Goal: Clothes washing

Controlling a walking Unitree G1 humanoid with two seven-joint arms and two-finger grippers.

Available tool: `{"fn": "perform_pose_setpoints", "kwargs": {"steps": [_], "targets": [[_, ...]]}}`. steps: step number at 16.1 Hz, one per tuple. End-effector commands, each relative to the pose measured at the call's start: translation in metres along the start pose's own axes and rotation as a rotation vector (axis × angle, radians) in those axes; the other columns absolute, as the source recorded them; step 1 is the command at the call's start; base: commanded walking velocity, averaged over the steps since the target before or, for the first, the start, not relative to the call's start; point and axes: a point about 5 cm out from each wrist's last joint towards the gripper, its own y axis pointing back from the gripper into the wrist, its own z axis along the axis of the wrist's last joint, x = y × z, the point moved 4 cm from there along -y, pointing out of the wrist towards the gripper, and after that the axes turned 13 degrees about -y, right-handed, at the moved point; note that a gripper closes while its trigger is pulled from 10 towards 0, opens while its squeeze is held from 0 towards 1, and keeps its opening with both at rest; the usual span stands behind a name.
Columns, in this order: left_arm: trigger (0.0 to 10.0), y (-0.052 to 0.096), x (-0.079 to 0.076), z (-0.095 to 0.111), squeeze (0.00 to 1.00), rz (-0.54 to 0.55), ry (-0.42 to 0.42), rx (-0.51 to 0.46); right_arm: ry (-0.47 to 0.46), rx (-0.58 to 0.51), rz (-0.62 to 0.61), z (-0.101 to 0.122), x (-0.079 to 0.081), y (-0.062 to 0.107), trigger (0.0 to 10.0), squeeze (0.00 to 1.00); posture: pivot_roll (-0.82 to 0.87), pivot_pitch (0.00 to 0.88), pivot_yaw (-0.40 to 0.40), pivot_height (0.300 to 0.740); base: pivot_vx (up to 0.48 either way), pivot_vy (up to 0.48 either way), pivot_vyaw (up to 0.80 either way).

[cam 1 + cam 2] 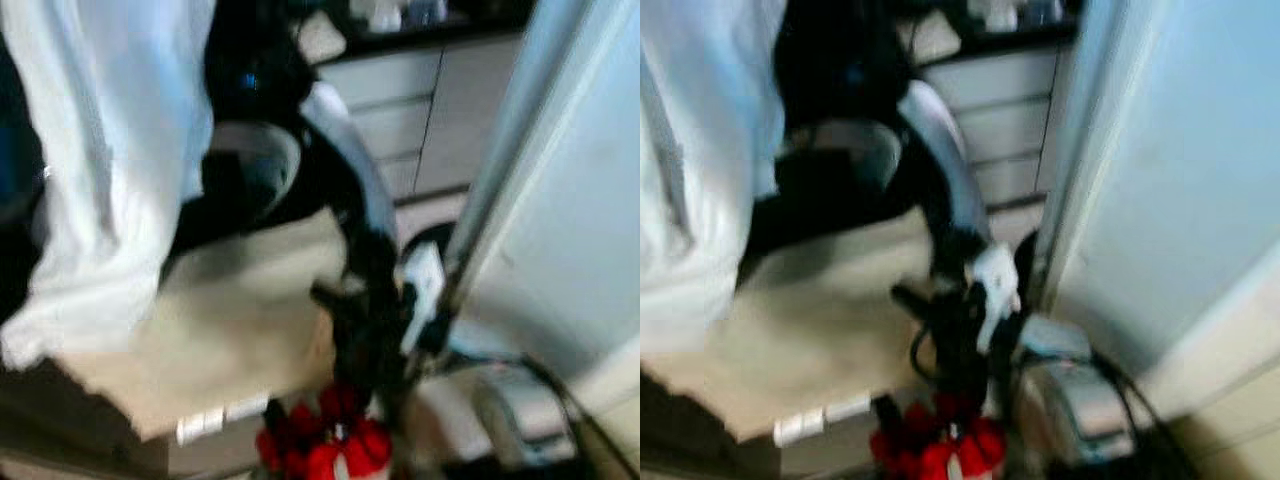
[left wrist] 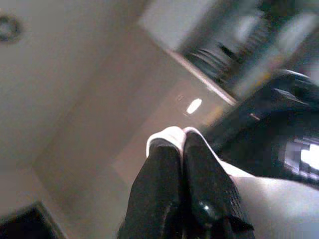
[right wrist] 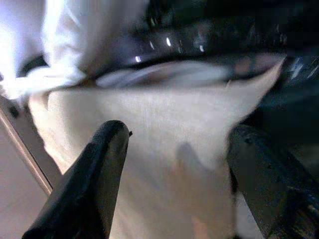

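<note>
blurred head views, robot probably mid-stride beside a top-loading washing machine [image 1: 250,175], whose dark drum mouth sits near 11 o'clock of centre. chief risk: the white garment [image 1: 110,150], hanging as a long sheet at 10 o'clock and pinched by a small fold alone, could slip free or drag over the machine's rim if the arm swings while the body moves; a thin bite on loose cloth gives little margin. second risk: the beige cloth [image 3: 159,149] draped over the machine's front below the drum mouth lies between the wide-spread fingers [image 3: 99,164] of the right gripper [image 3: 169,189], not clamped, so closing late or off-centre would catch nothing, or would snag the machine's rim above it. the left gripper [image 2: 182,164] has its two black fingers pressed together with a white fold of the garment showing at their tips, hence it grips the cloth, which hangs away below it. the right gripper [image 1: 355,310] appears in the head view at 5 o'clock of the drum, fingers parted, against the beige cloth's right edge. grey drawers [image 1: 400,110] stand at 1 o'clock, a pale door [image 1: 560,220] at 3 o'clock, a red object [image 1: 325,445], too smeared to name, at 6 o'clock.
</note>
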Motion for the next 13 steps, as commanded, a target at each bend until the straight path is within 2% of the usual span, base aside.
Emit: {"fn": "perform_pose_setpoints", "kwargs": {"steps": [1, 3, 5, 6, 7, 8, 9, 11, 13], "targets": [[0.0, 0.003, -0.021, -0.013, 0.00, -0.053, -0.054, 0.032, 0.001, -0.011, 0.020, 0.010, 0.004, 0.005, 10.0, 0.00, -0.15, 0.000, 0.144, 0.736, 0.000, 0.000, 0.00], [0.0, 0.011, -0.055, -0.038, 0.00, -0.132, -0.125, 0.086, 0.001, -0.044, 0.014, 0.024, 0.007, 0.007, 10.0, 0.00, -0.19, 0.000, 0.155, 0.736, 0.000, 0.000, 0.00], [0.0, 0.019, -0.081, -0.057, 0.00, -0.214, -0.174, 0.126, -0.004, -0.065, 0.007, 0.033, 0.009, 0.008, 10.0, 0.00, -0.21, 0.000, 0.157, 0.736, 0.000, 0.000, 0.00], [0.0, 0.031, -0.106, -0.080, 0.00, -0.293, -0.179, 0.190, -0.011, -0.086, 0.002, 0.042, 0.012, 0.009, 10.0, 0.00, -0.23, 0.000, 0.151, 0.736, 0.000, 0.000, 0.00], [10.0, 0.039, -0.119, -0.096, 0.00, -0.332, -0.174, 0.246, -0.018, -0.098, 0.008, 0.048, 0.015, 0.011, 10.0, 0.00, -0.23, 0.000, 0.144, 0.736, 0.000, 0.000, 0.00], [10.0, 0.046, -0.126, -0.110, 0.00, -0.361, -0.159, 0.298, -0.021, -0.106, 0.023, 0.053, 0.018, 0.011, 10.0, 0.00, -0.23, 0.000, 0.139, 0.736, 0.000, 0.000, 0.00], [10.0, 0.050, -0.125, -0.122, 1.00, -0.347, -0.132, 0.348, -0.033, -0.113, 0.049, 0.059, 0.021, 0.012, 10.0, 0.00, -0.23, 0.000, 0.127, 0.736, 0.000, 0.000, 0.00], [10.0, 0.062, -0.143, -0.134, 1.00, -0.445, -0.051, 0.408, -0.043, -0.079, 0.068, 0.059, 0.019, 0.014, 10.0, 0.00, -0.22, 0.000, 0.117, 0.736, 0.000, 0.000, 0.00], [10.0, 0.070, -0.161, -0.132, 1.00, -0.506, 0.108, 0.427, -0.050, -0.055, 0.060, 0.057, 0.014, 0.013, 10.0, 0.00, -0.21, 0.000, 0.098, 0.736, 0.000, 0.000, 0.00]]}}
